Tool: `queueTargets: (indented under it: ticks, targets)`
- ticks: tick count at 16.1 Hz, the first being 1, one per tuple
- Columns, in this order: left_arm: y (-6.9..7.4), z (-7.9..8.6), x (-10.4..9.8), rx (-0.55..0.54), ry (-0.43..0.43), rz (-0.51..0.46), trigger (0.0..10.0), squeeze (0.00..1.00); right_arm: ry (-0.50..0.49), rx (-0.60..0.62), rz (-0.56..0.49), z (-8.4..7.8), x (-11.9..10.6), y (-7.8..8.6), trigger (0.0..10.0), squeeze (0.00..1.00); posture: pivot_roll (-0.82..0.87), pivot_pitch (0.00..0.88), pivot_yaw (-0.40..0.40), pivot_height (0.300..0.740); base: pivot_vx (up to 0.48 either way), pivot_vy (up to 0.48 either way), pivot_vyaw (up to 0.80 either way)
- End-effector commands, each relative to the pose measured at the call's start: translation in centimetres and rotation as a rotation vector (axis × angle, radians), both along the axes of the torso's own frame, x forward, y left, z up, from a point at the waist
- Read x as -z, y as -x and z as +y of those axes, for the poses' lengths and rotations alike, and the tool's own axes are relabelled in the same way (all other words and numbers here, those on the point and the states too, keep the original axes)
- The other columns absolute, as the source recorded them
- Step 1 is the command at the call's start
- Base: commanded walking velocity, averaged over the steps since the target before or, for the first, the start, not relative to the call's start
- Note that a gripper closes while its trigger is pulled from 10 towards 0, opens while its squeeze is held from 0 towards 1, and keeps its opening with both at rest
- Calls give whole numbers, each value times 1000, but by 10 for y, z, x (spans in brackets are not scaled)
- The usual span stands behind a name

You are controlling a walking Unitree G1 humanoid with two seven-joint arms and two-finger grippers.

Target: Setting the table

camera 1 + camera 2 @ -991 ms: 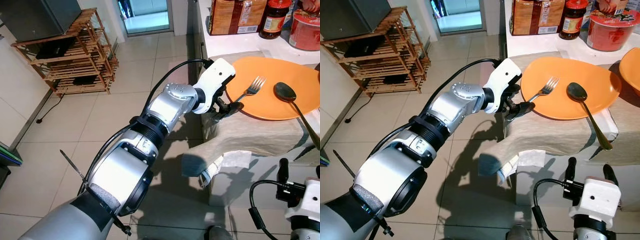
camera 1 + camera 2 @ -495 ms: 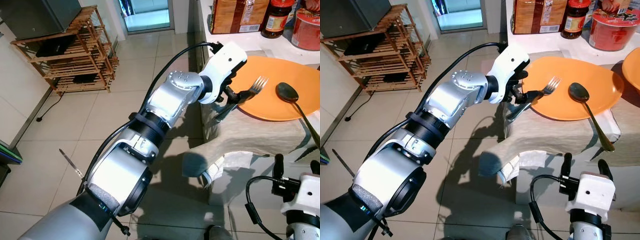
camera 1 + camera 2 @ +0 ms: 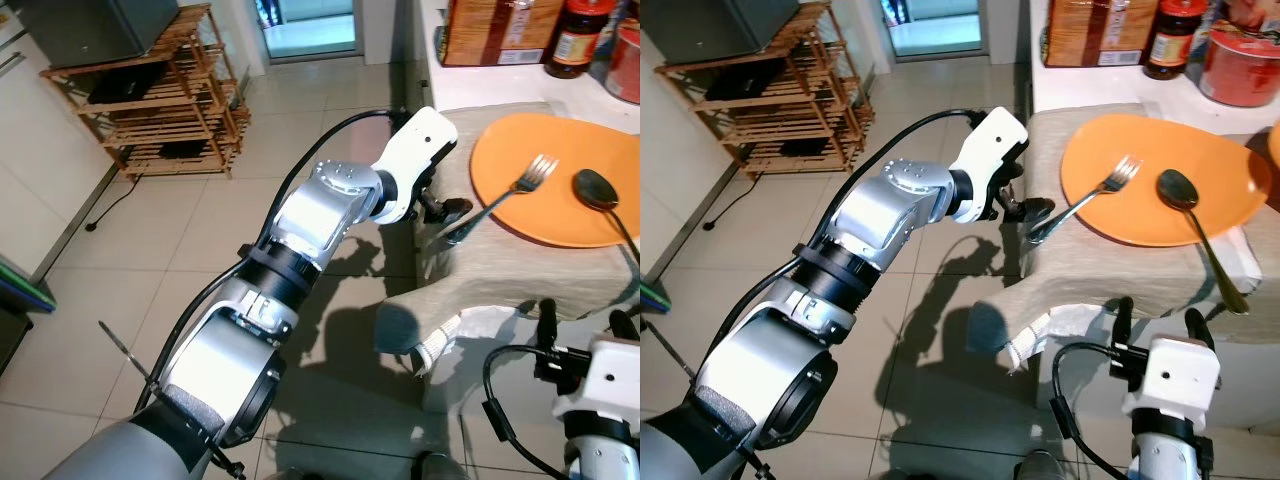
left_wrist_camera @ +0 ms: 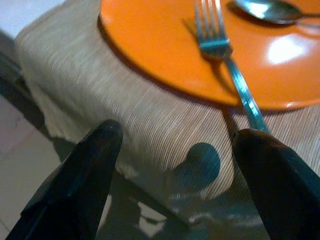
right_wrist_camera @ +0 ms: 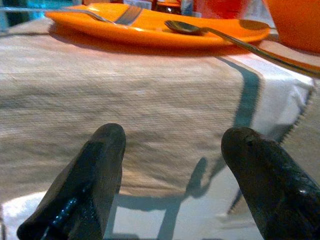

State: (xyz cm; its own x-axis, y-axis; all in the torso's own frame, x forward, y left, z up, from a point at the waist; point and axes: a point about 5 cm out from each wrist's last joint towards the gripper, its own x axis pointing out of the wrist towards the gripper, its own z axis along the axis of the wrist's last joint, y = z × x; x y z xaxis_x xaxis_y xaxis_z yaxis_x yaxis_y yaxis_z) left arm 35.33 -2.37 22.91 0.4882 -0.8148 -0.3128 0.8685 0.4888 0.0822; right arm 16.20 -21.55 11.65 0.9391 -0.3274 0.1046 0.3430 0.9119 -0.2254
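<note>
On the bench's beige cloth [image 3: 1120, 270] we see the orange plate [image 3: 1160, 190] carrying a fork [image 3: 1095, 197] and a spoon [image 3: 1195, 230], the fork's tines on the plate and its handle jutting past the rim toward the bench edge. Our left gripper [image 4: 175, 165] sits just off that edge with its jaws wide apart, one black finger [image 4: 270, 175] close by the fork handle's tip. Our right gripper [image 5: 172, 175], jaws likewise spread, hangs low in front of the draped cloth.
</note>
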Motion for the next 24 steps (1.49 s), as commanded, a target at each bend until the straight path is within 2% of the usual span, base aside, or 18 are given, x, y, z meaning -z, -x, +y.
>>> queueTargets:
  ticks: [1, 7, 12, 15, 20, 24]
  targets:
    - [1, 4, -1, -9, 3, 16, 10000, 0, -5, -9, 10, 4, -1, 0, 10000, 0, -135, 81, 143, 740, 0, 0, 0]
    - [10, 0, -5, 2, 23, 29, 10000, 0, -10, -15, 10, 6, 0, -2, 10000, 0, -130, 85, 142, 740, 0, 0, 0]
    - [16, -2, -11, 22, 33, 20, 10000, 0, -23, 0, 21, 8, 0, 15, 10000, 0, -144, 90, 147, 740, 0, 0, 0]
    - [21, -5, -16, 42, 46, 31, 10000, 0, -28, -84, 2, 19, -10, 19, 10000, 0, -151, 89, 149, 740, 0, 0, 0]
    - [30, -12, -23, 63, 91, 92, 10000, 0, -27, -111, -8, 22, -12, 13, 10000, 0, -142, 83, 146, 740, 0, 0, 0]
    - [32, -14, -12, 59, 65, 108, 10000, 0, -30, -109, -6, 20, -9, 10, 10000, 0, -145, 90, 150, 740, 0, 0, 0]
